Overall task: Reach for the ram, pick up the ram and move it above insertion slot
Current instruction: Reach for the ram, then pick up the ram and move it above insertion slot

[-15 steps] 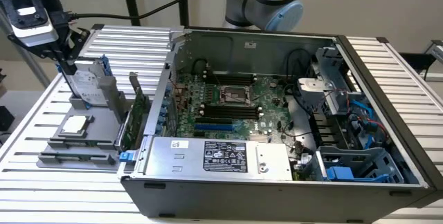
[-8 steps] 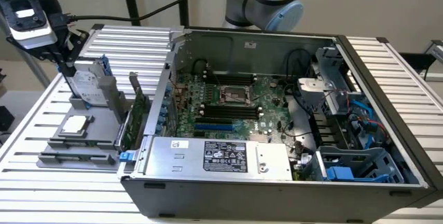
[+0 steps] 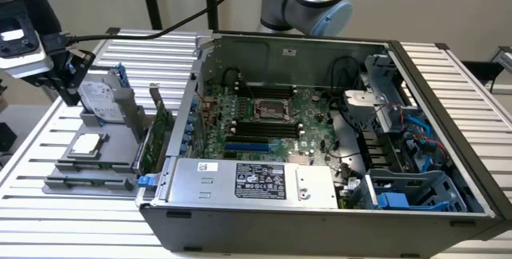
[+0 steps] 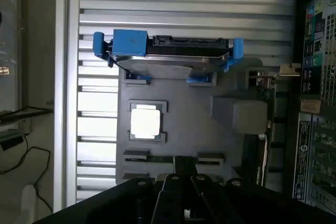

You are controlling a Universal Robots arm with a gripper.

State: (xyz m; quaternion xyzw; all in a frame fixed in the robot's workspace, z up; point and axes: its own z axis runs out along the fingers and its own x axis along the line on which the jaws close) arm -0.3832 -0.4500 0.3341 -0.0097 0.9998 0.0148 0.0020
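My gripper (image 3: 71,82) hangs at the exterior view's far left, above the near part of a grey fixture plate (image 3: 60,151). The ram (image 4: 173,158) is a thin dark stick standing on edge between two end clips at the fixture's near end. In the exterior view the ram (image 3: 90,167) lies well below the gripper. In the wrist view my gripper (image 4: 184,176) sits just short of the stick, roughly over its middle, and holds nothing. The motherboard's black memory slots (image 3: 264,130) lie inside the open computer case.
On the fixture stand a silver hard drive in a blue frame (image 4: 168,56), a processor chip (image 4: 145,121) and a green expansion card (image 3: 162,130). The open case (image 3: 448,103) takes up the exterior view's middle and right. The slatted metal table (image 3: 48,208) runs underneath.
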